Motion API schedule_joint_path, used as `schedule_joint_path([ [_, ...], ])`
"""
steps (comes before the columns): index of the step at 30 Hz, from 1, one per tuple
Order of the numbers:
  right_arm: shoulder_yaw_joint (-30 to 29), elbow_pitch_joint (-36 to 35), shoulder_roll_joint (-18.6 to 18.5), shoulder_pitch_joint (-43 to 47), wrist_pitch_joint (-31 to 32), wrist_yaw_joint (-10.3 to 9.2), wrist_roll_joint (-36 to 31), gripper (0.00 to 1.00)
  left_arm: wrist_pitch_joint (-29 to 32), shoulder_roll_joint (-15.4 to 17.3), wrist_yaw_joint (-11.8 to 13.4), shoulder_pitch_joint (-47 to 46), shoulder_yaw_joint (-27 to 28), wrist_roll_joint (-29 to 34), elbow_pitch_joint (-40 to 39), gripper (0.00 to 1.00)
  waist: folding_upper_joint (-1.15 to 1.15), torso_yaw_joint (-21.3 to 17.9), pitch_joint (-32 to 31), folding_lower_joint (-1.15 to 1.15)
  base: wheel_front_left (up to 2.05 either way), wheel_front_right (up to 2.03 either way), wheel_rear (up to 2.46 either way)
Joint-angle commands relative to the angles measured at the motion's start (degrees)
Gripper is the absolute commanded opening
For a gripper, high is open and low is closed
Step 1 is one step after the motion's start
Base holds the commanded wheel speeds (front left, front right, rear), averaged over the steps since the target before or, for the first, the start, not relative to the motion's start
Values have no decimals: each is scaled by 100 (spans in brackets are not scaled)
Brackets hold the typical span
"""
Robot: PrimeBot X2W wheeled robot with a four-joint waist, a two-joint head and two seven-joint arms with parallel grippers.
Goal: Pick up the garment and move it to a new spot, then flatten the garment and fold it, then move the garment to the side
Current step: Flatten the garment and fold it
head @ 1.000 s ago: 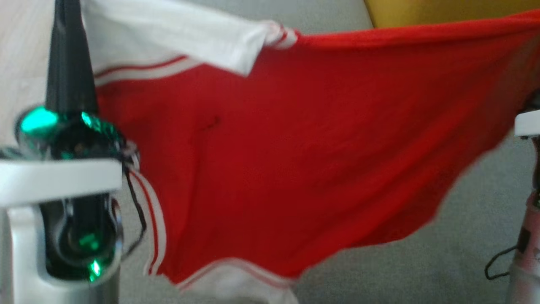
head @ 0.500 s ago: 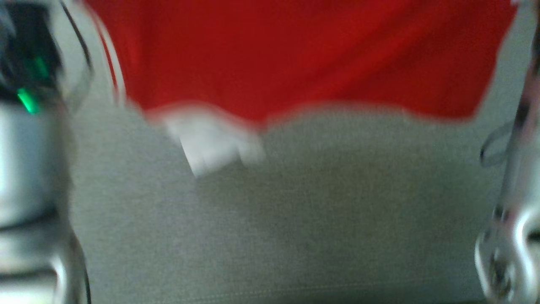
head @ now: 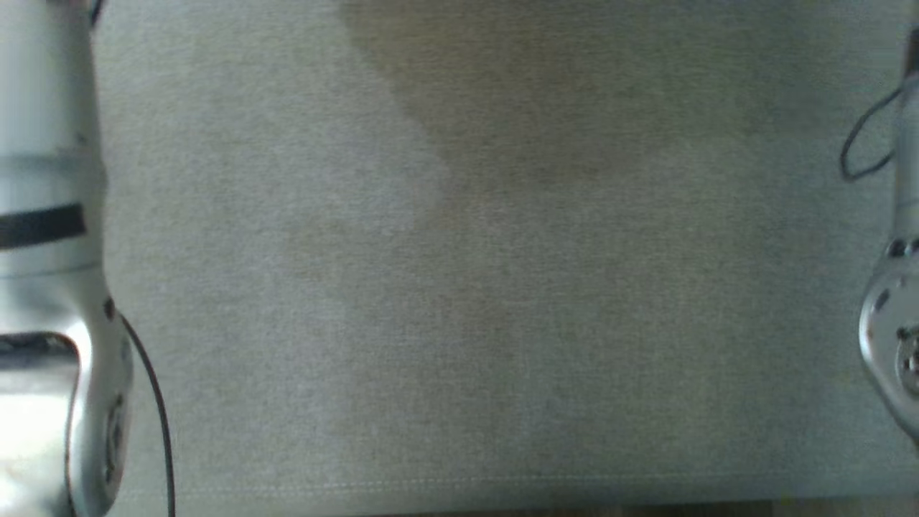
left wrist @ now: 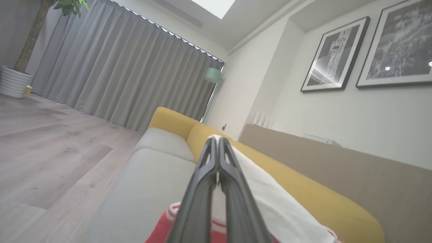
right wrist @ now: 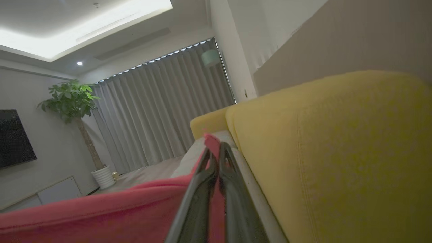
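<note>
Over the sofa (left wrist: 303,189), between my two wrists, is one garment (right wrist: 101,209), and each of my two grippers has a pinch of it. My left gripper (left wrist: 217,141) is closed tight, its two dark fingers pressed together with white cloth nipped between them up to the tips. My right gripper (right wrist: 216,150) is closed the same way, a red corner poking out past its tips.

Around me I count one yellow-backed sofa with grey seat cushions (left wrist: 152,175), two framed pictures (left wrist: 334,55) on the wall behind it, one grey curtain (left wrist: 118,74), one teal lamp (left wrist: 213,75), one potted plant (right wrist: 71,98) and one dark television (right wrist: 13,138).

The garment is mostly red. From my left wrist it is white from my fingertips down to the lower right, with thin red and white stripes where the white gives way to red. From my right wrist it is a plain red sheet, its top edge stretched away to the left from my grip.

Both wrist views cut most of it off at the bottom, and my own fingers cover the spots where I hold it, so I cannot tell whether any part touches the seat. From my head everything is soft: grey cushion fabric, my pale left forearm (head: 43,251) and right forearm (head: 894,337) cut off at the edges, a thin dark cable (head: 154,409) by each.
</note>
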Motion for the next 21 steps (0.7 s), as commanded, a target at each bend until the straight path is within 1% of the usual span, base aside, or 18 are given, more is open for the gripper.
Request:
schedule_joint_path([
  [1, 55, -50, 16, 45, -63, 23, 91, 0, -53, 254, -52, 0, 67, 75, -113, 0, 0, 52, -11, 0, 0, 0, 0],
  [6, 426, 652, -79, 713, -166, 23, 371, 0, -203, 332, -296, 775, -263, 391, 186, 0, 0, 135, -172, 0, 0, 0, 0],
  [12, 1122, 1369, -169, 1579, 76, 23, 633, 0, -266, 501, -409, 2115, -447, 653, 399, 0, 0, 171, -639, 0, 0, 0, 0],
  [16, 1610, 1604, -249, 2112, 281, 23, 822, 0, -274, 793, -495, 3088, -774, 947, 468, 0, 0, 147, -1036, 0, 0, 0, 0],
  [18, 1881, 1696, -310, 2341, 405, 23, 846, 0, -266, 900, -526, 3545, -955, 971, 546, 0, 0, 141, -1243, 0, 0, 0, 0],
  [21, 2298, 1790, -419, 2630, 621, 23, 867, 0, -80, 1052, -557, 4099, -1244, 876, 617, 0, 0, 154, -1514, 0, 0, 0, 0],
])
